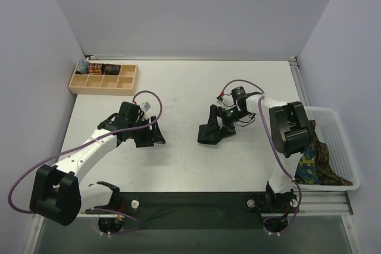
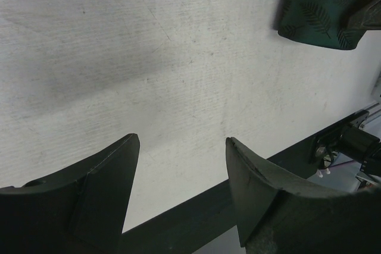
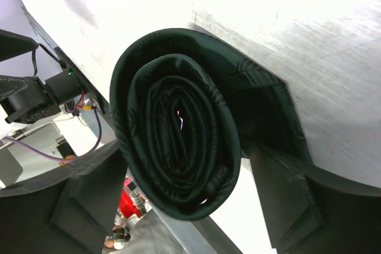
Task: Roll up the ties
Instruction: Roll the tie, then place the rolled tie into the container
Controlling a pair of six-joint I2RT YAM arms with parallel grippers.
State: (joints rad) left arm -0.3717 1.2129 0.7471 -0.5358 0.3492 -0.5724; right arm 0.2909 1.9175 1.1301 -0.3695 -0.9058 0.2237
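Left jaws apart, empty; right jaws apart, straddling rolled green tie (image 3: 178, 141) on table (image 3: 309, 22).

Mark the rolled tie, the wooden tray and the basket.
Rolled tie (image 3: 178, 141): right wrist view, centre of the coil.
Wooden tray (image 1: 101, 91): top view, near wall.
Basket (image 1: 340, 138): top view, bare mesh on its right side.

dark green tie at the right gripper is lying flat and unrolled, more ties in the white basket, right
No: the dark green tie is rolled into a coil, shown in the right wrist view. It does sit at the right gripper, with more ties in the white basket.
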